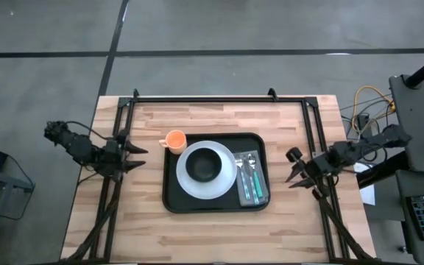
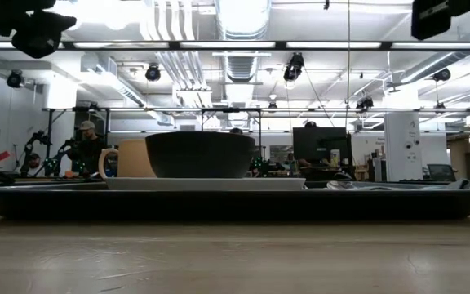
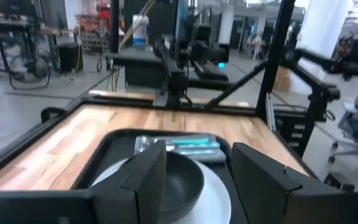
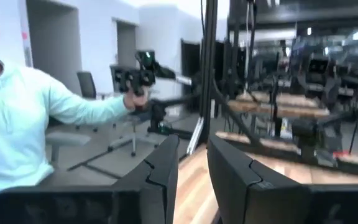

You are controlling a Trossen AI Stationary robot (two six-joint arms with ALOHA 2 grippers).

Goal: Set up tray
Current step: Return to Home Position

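While the left claw (image 1: 137, 157) hangs at the left edge of the wooden table (image 1: 219, 235), its fingers stand moderately apart with nothing between them, pointing inward. To that claw's right, clear of it, the black tray (image 1: 169, 200) lies flat on the table, about midway between the two claws. An orange cup (image 1: 175, 140) stands at the tray's corner on the left claw's side, its handle turned toward that claw. Further from the left claw, a white plate (image 1: 190, 188) fills the tray's middle and carries a dark bowl (image 1: 205, 165). Beyond the plate, on the side nearer the right claw, a grey napkin (image 1: 262, 197) lies on the tray with cutlery (image 1: 247, 180) laid along it, some of it teal-handled. The right claw (image 1: 294, 171) hangs at the table's right edge, just beyond the tray's rim and not touching it, fingers parted by a narrower gap and holding nothing. A person in a pale shirt (image 4: 17, 118) stands in the room beyond that claw.
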